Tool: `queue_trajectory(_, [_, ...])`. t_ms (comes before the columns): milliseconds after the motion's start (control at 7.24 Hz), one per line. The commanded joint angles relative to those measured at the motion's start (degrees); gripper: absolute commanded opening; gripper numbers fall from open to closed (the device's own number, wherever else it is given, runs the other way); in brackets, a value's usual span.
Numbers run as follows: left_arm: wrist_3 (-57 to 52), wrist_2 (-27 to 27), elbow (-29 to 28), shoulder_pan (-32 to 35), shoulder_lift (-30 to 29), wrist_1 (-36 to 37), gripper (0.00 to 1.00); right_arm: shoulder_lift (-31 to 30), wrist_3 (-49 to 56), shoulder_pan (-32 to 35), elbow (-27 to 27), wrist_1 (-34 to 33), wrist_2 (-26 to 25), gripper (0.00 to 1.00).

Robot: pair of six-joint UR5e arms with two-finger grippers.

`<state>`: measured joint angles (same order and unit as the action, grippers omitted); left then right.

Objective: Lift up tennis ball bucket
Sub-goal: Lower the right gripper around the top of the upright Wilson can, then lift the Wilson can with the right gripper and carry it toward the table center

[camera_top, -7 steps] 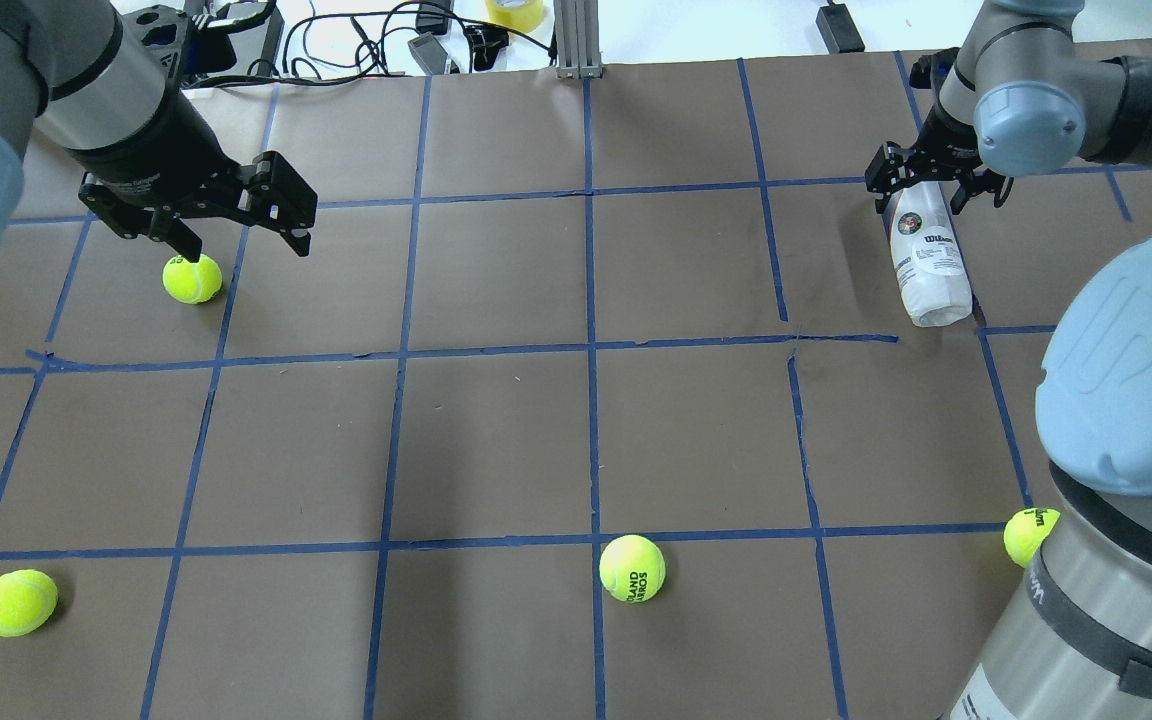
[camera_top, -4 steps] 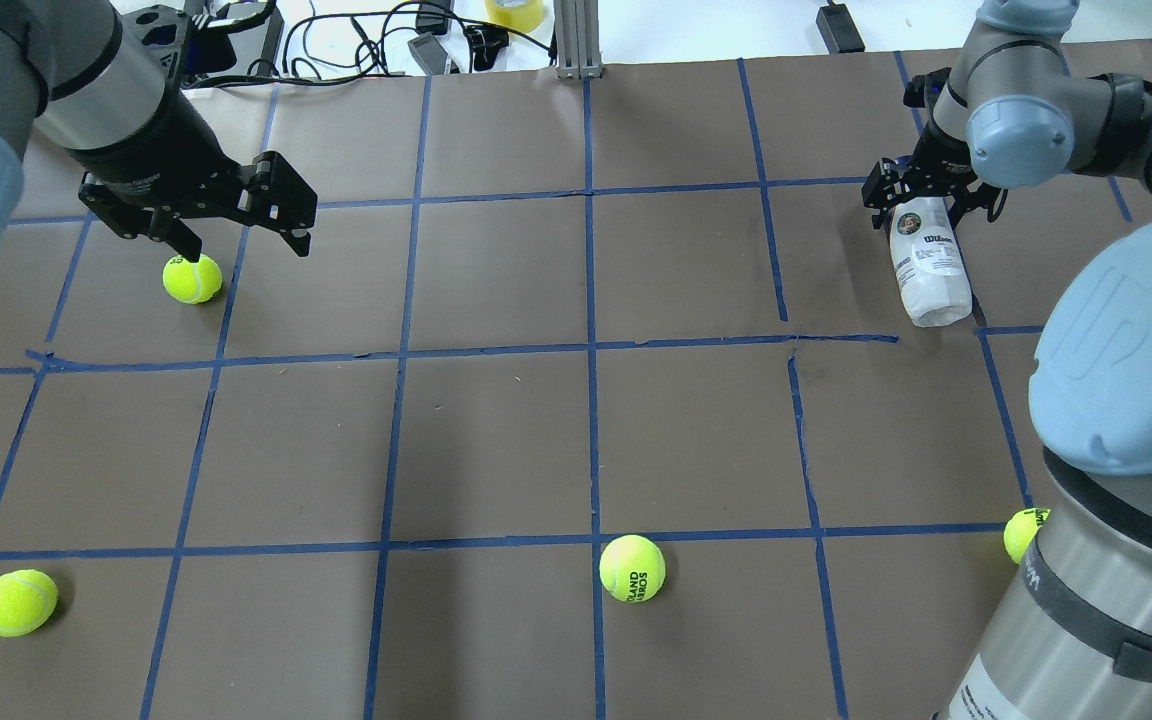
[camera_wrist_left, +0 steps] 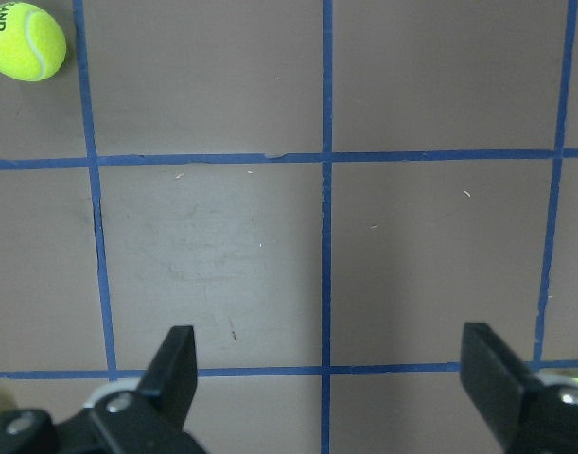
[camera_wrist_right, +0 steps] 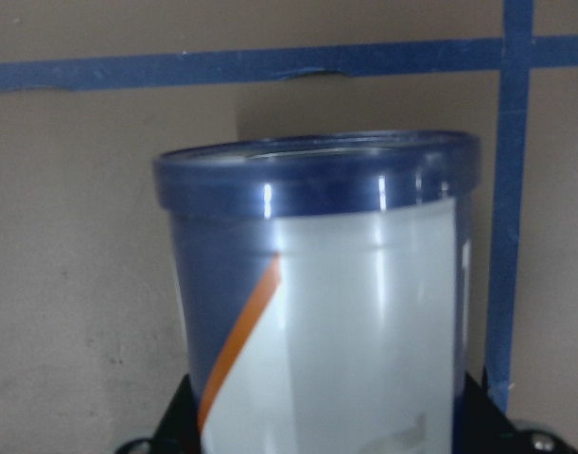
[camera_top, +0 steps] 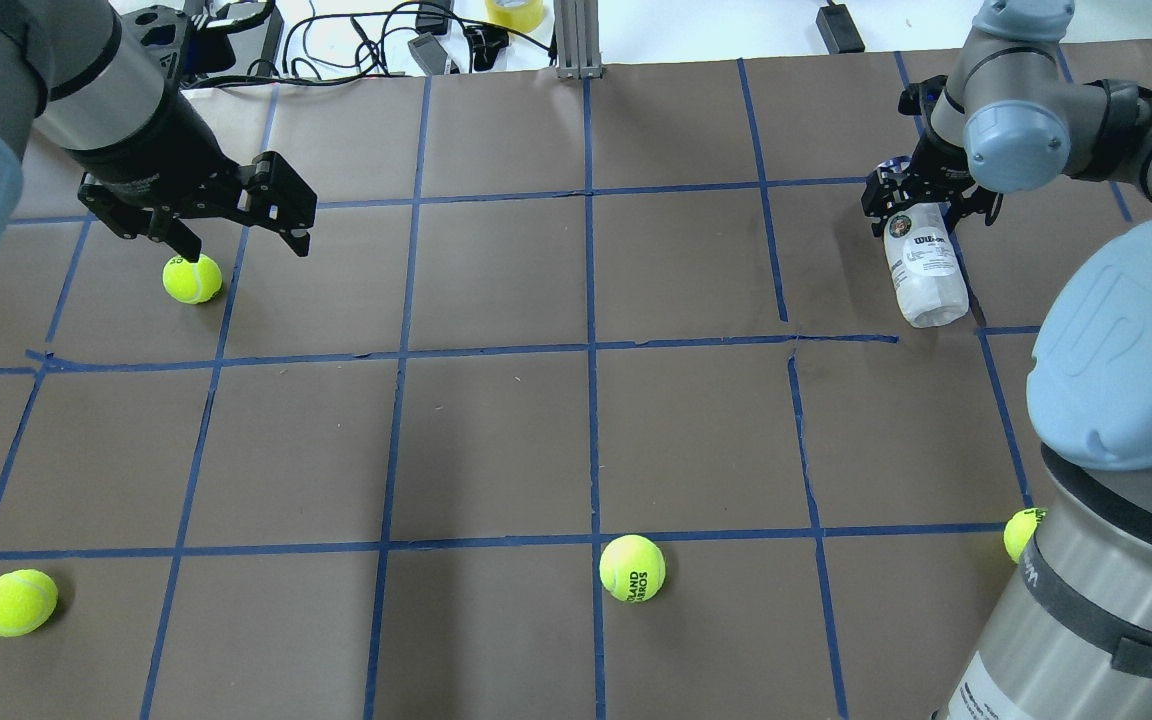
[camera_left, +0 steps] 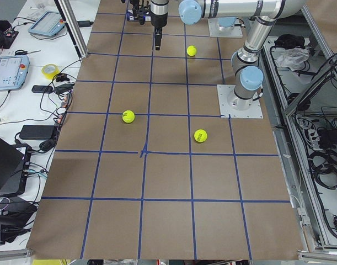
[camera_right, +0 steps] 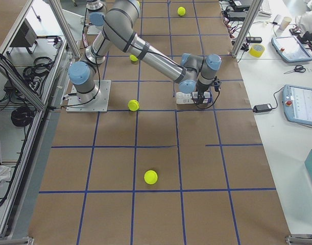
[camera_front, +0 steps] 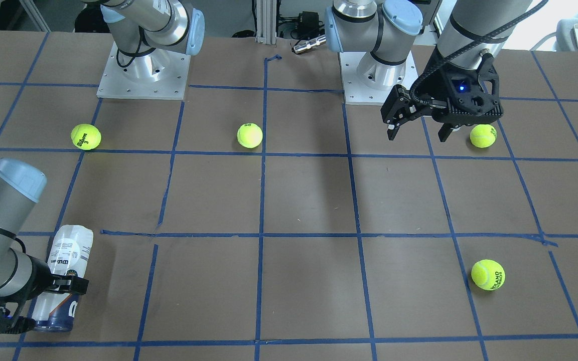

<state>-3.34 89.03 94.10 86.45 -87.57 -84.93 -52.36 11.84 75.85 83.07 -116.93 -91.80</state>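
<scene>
**Tennis ball bucket [camera_top: 924,275] being gripped at its blue end**

The tennis ball bucket is in the upper right of the overhead view, on the brown table [camera_top: 496,440]. The right end effector [camera_top: 926,210] is just starting to close on the blue end, with a finger [camera_top: 874,203] on each side. The clear end points down the picture, close to a blue tape line [camera_top: 836,338]. I cannot tell if that end touches the table.

The left end effector [camera_top: 246,247] is in the upper left, spread wide and holding nothing. It hangs just beside one tennis ball [camera_top: 192,278]. Three more balls sit low in the picture, well apart: one at the left [camera_top: 17,603], one in the middle [camera_top: 632,568], and one at the right [camera_top: 1021,535].
</scene>
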Motion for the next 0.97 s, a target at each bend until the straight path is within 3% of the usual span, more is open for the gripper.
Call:
queue_trajectory(0, [0.0,0.0,0.12,0.04,0.03,0.12,1.0,-0.02,1.77,-0.09,0.69,-0.14,0.04,0.69])
queue_trajectory(276, [0.0,0.0,0.29,0.04,-0.06,0.38,1.0,-0.46,5.38,-0.09,0.0,-0.14,0.65,0.52])
queue_trajectory(553, [0.0,-0.09,0.38,0.04,0.03,0.47,1.0,-2.55,5.74,0.61,-0.36,0.3,1.53,0.51])
queue_trajectory(691, [0.0,-0.09,0.38,0.04,0.03,0.47,1.0,-4.14,7.22,2.18,-0.27,1.96,6.93,0.51])
queue_trajectory(829, [0.0,-0.09,0.38,0.04,0.03,0.47,1.0,-5.89,8.97,4.9,-0.1,2.93,7.77,0.51])
